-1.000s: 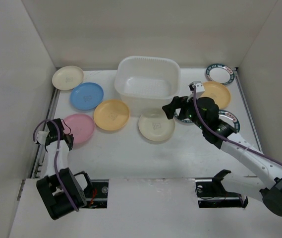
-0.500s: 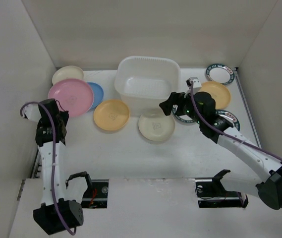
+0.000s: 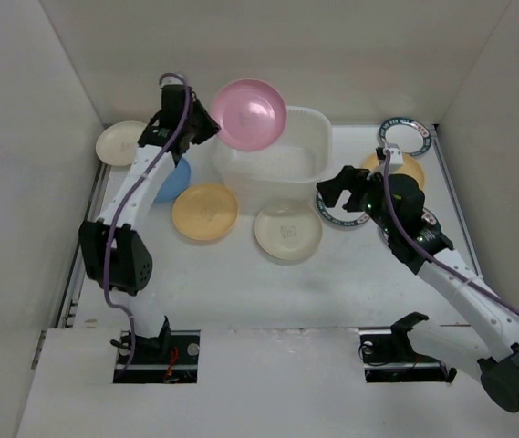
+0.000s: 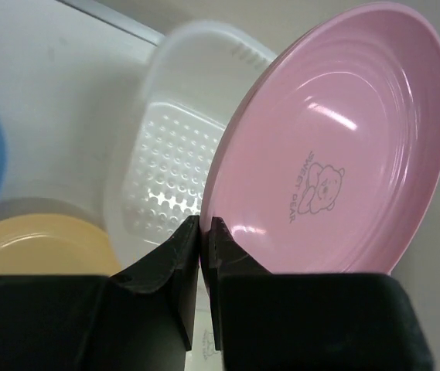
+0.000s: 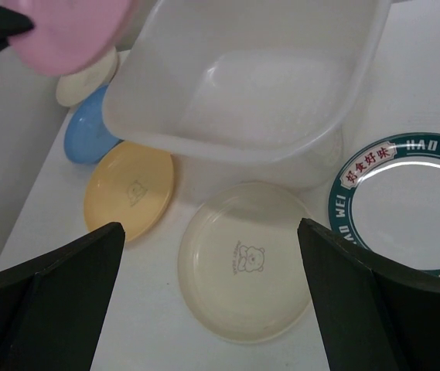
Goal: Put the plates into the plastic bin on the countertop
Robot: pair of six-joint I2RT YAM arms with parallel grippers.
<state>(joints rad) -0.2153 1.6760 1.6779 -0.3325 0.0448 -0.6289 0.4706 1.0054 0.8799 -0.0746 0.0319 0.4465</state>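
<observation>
The left hand (image 4: 202, 226) was pinched tight on the rim of the pink plate (image 4: 335, 154). It held the plate tilted in the air, above the back-left corner of the plastic bin (image 3: 277, 173). The bin stood at the back middle of the tabletop (image 3: 241, 283). The right hand (image 3: 332, 192) was spread wide and held nothing, hovering off the bin's right side over a teal-rimmed plate (image 5: 405, 205). A cream plate (image 5: 243, 259) lay flat just beside the bin's near wall. A yellow-orange plate (image 5: 131, 189) lay to its left, and a blue plate (image 5: 88, 135) beyond that.
</observation>
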